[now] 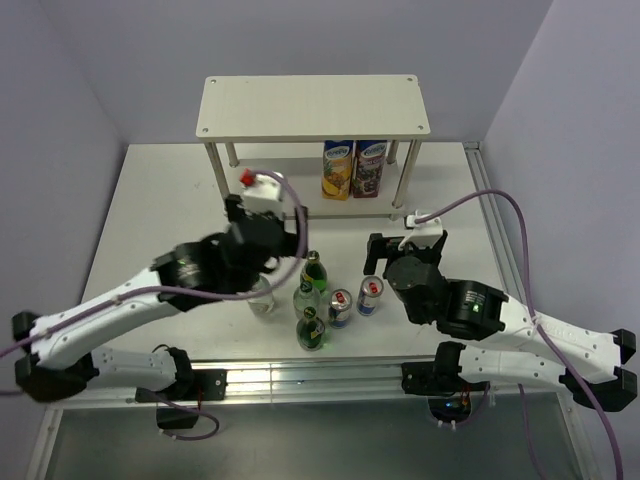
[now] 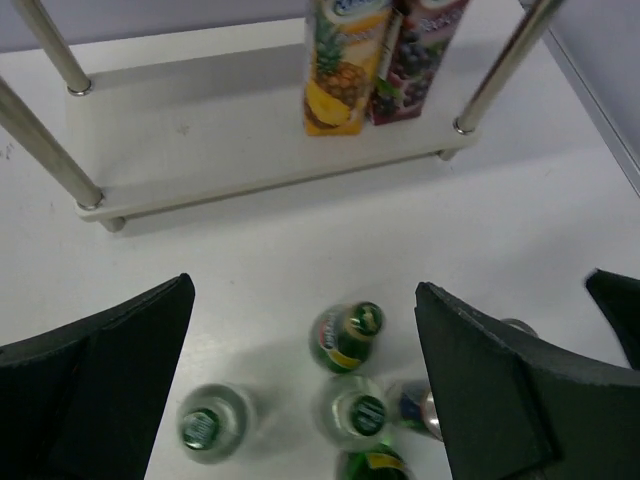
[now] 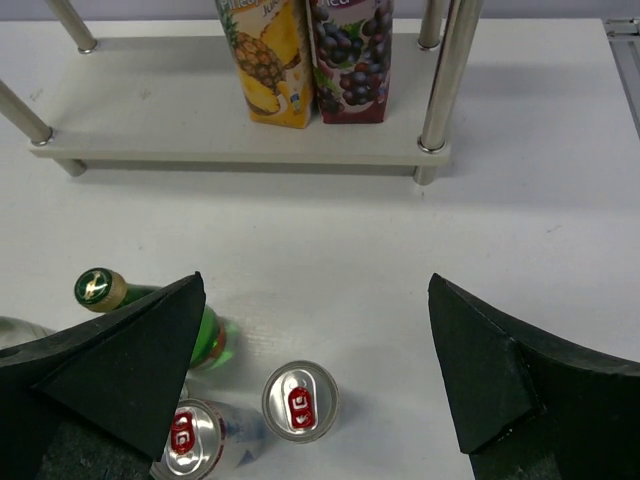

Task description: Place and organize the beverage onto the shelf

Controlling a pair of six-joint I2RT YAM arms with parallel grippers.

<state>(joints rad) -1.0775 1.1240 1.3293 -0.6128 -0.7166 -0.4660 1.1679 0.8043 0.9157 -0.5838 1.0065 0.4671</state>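
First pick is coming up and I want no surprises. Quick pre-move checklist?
1. The left gripper open and empty: ok.
2. The right gripper open and empty: ok.
3. The lower tier free left of the juice cartons: ok.
4. The top tier free: ok.
5. The cans upright on the table: ok.
6. Finger room around the green bottles in the cluster: cannot tell.

Lower shelf board (image 2: 200, 140) open at left, juice cartons (image 2: 345, 70) blocking its right, posts (image 2: 509, 62) at corners
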